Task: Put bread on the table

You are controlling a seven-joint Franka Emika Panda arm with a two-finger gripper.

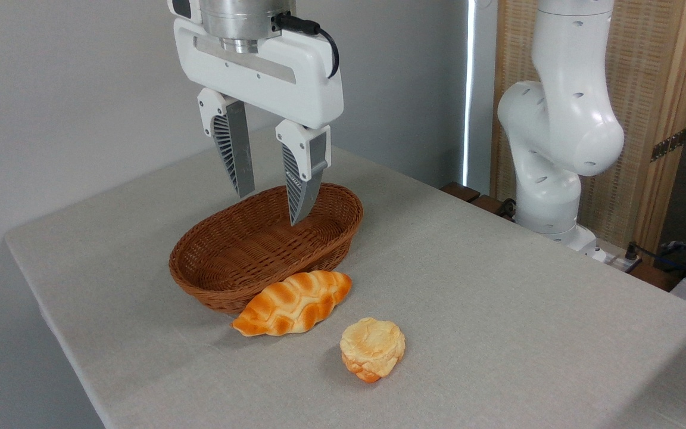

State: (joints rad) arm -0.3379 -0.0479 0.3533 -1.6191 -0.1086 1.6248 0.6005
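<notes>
At the left, the table [498, 286] runs bare from its near corner up to the basket [200, 262], a brown wicker oval that shows nothing inside it. Above the basket hangs the gripper [270, 196], pointing straight down with its two ribbed fingers [233, 152] apart and nothing between them; the tips sit well above the height of the rim, touching neither the weave nor any food. That empty, spread stance over an empty basket suggests the carrying is still to be done. Just in front of the basket, touching or nearly touching its near wall, lies the loaf [292, 302], a long ridged orange-and-cream piece resting flat on the cloth. A little further right and nearer the camera sits the bread [373, 347], tipped slightly on its darker base, its pale crinkled top facing up and toward the viewer; it rests on the table, apart from both the loaf and the basket. Judged from this, the task does not look complete. Nothing crowds the bread. To the far right the arm's white base [557, 137] stands beyond the table edge, before a wooden screen [664, 89], well away from the food.
</notes>
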